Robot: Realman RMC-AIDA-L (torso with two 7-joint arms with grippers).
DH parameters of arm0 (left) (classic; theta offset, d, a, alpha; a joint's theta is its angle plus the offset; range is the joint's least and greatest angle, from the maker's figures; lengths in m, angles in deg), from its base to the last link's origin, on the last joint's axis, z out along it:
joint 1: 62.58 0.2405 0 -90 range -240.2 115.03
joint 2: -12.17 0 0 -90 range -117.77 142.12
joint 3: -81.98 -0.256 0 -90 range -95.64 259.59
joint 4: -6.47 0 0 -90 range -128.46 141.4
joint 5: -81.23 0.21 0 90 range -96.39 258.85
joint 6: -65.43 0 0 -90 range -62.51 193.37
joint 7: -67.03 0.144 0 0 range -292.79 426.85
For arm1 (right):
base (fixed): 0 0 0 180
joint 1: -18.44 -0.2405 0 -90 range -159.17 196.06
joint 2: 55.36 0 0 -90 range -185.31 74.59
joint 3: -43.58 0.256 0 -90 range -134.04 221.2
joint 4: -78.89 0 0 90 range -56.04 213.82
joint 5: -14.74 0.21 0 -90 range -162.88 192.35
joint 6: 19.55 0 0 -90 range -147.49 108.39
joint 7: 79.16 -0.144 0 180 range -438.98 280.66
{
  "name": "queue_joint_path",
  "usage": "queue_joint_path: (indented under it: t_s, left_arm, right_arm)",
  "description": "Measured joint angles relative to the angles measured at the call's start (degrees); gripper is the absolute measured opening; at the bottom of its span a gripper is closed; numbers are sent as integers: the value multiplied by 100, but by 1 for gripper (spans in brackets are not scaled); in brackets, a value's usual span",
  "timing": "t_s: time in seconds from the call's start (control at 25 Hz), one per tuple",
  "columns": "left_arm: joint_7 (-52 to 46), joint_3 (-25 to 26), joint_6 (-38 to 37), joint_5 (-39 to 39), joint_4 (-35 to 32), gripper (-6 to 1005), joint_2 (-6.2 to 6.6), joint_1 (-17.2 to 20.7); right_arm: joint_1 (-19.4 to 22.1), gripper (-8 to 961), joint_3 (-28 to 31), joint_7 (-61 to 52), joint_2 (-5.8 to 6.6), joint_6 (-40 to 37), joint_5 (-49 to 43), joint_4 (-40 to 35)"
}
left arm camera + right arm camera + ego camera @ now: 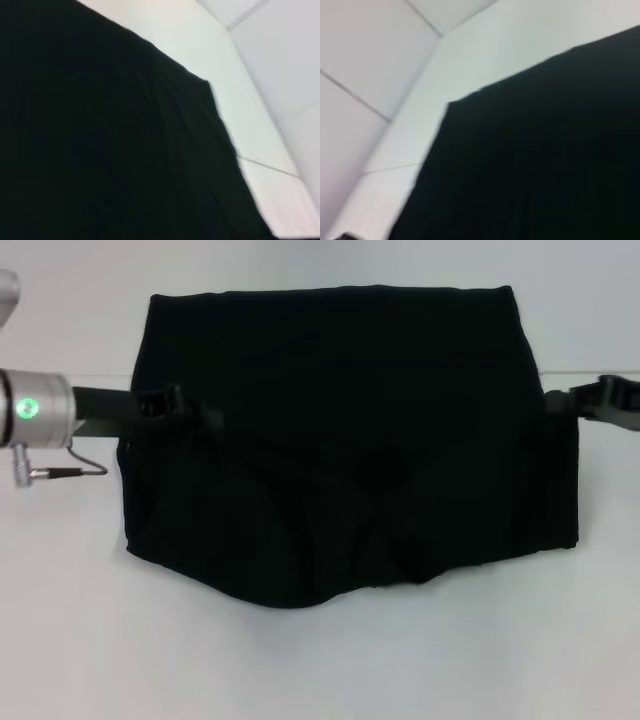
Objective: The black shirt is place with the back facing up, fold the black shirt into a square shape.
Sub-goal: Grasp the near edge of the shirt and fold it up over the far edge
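The black shirt (340,440) is partly lifted off the white table (320,660). The left gripper (175,405) and right gripper (570,405) are at its side edges; whether either is gripping cannot be told.

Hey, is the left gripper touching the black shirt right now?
Touching. In the head view the left gripper overlaps the left edge of the black shirt, with no gap between them.

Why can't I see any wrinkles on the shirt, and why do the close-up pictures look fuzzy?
Head view: the black shirt is so dark that its folds nearly vanish, and the left pincer blends into it. Left wrist view: the cloth edge looks soft and blurred. Right wrist view: equally blurry.
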Motion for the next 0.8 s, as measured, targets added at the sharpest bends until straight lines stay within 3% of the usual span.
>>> queue_joint_path:
  t_s: [0.12, 0.36, 0.52, 0.8]
  left_arm:
    - [-139, -417, 936, 1, 217, 35, -60, -63]
    - [-392, -1023, 1826, 12, 293, 35, -171, -71]
    - [-469, -1082, 2186, 1, 215, 35, -199, -110]
    - [-574, -1137, 3126, -38, 181, 36, -249, -245]
  right_arm:
    - [-150, 56, -439, -6, -19, 943, -6, 393]
    - [-349, 56, -1048, -11, -188, 2344, -7, 776]
    - [-452, 56, -1169, -41, -249, 2733, -6, 744]
    - [-559, 56, -1131, -141, -184, 3172, 31, 710]
